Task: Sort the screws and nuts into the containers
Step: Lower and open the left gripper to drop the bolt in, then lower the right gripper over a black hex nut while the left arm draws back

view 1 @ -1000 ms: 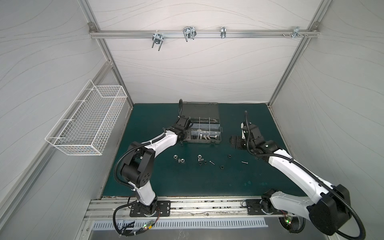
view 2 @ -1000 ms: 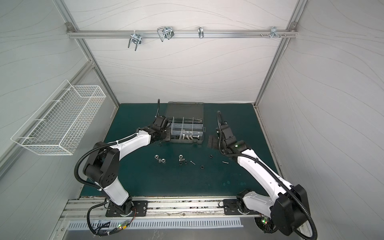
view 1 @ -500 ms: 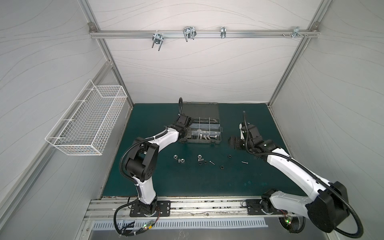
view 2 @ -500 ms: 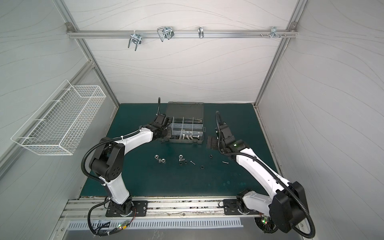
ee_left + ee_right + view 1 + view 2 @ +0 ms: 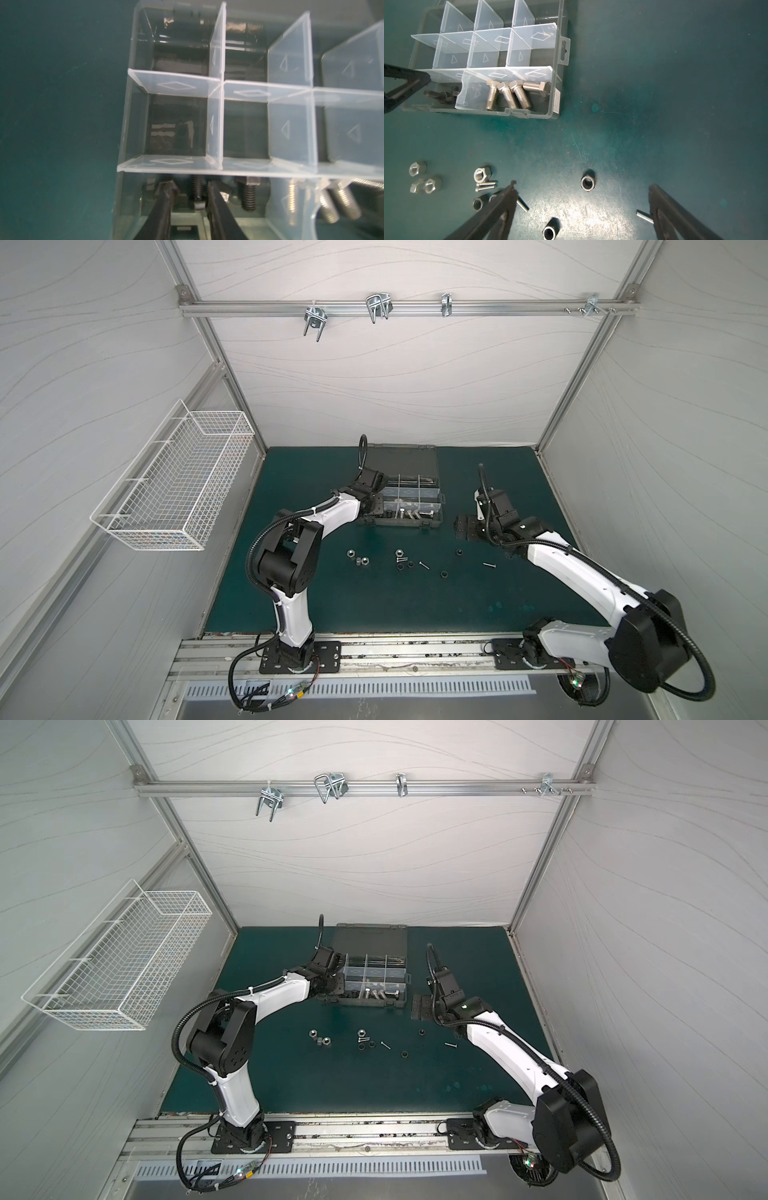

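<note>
The left gripper [image 5: 191,193] reaches down into the front-left compartment of the organizer case [image 5: 415,526], at the case's left end in both top views. Its jaws stand a little apart. A black bolt [image 5: 196,187] lies between the fingers [image 5: 166,199] with a sliver of space on each side, so nothing is pinched. A second black bolt [image 5: 248,193] lies just beside it in the same compartment. Across a clear divider, four silver bolts [image 5: 508,95] lie side by side in the next front compartment.

The right gripper [image 5: 467,526] hovers over the green desk [image 5: 498,605] just to the right of the case, with its jaws spread wide and holding nothing.

The remaining pieces lie loose on the desk in front of the case. Several silver nuts [image 5: 482,173] sit toward the left, four black nuts [image 5: 550,230] are scattered toward the right, and a few thin screws [image 5: 485,186] lie among them. One thin screw lies well to the right, near a finger of the right gripper in the right wrist view.
</note>
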Available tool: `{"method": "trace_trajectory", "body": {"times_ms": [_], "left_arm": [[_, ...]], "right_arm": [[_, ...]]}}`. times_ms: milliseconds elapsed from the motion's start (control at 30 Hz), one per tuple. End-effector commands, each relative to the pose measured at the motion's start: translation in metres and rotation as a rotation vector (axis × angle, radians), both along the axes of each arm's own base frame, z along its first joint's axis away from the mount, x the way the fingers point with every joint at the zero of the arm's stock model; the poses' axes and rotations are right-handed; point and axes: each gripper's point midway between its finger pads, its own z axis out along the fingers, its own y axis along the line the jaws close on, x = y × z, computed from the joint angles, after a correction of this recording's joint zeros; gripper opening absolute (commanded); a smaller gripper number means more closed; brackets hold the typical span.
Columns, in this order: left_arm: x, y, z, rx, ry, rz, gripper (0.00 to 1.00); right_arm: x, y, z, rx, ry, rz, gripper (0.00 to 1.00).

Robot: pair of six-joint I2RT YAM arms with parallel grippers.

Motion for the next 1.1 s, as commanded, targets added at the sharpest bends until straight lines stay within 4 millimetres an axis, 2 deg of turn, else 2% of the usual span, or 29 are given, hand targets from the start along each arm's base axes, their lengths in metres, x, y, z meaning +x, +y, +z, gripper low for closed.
{"method": "trace_trajectory", "body": {"times_ms": [0, 133, 233, 467, 533, 733, 1067], "left_arm": [[0.013, -0.001, 0.017, -0.014, -0.047, 0.014, 0.40], [0.010, 0.000, 0.027, -0.026, -0.062, 0.018, 0.44], [0.005, 0.001, 0.038, -0.044, -0.081, 0.025, 0.51], [-0.019, 0.018, 0.067, -0.062, -0.147, 0.071, 0.84], [-0.028, 0.025, 0.076, -0.060, -0.172, 0.083, 0.98], [-0.060, 0.054, 0.097, -0.047, -0.235, 0.148, 1.00], [-0.126, 0.108, 0.115, -0.027, -0.299, 0.301, 1.00]], "right_arm": [[0.000, 0.000, 0.000, 0.004, 0.016, -0.002, 0.99], [-0.001, -0.002, -0.004, -0.007, 0.028, -0.003, 0.99], [-0.002, -0.003, -0.009, -0.021, 0.045, -0.007, 0.99], [-0.009, -0.003, -0.026, -0.034, 0.106, 0.005, 0.98], [-0.011, -0.002, -0.033, -0.033, 0.125, 0.013, 0.96], [-0.016, 0.001, -0.049, -0.031, 0.167, 0.020, 0.89], [-0.021, 0.007, -0.072, -0.077, 0.211, 0.050, 0.80]]}}
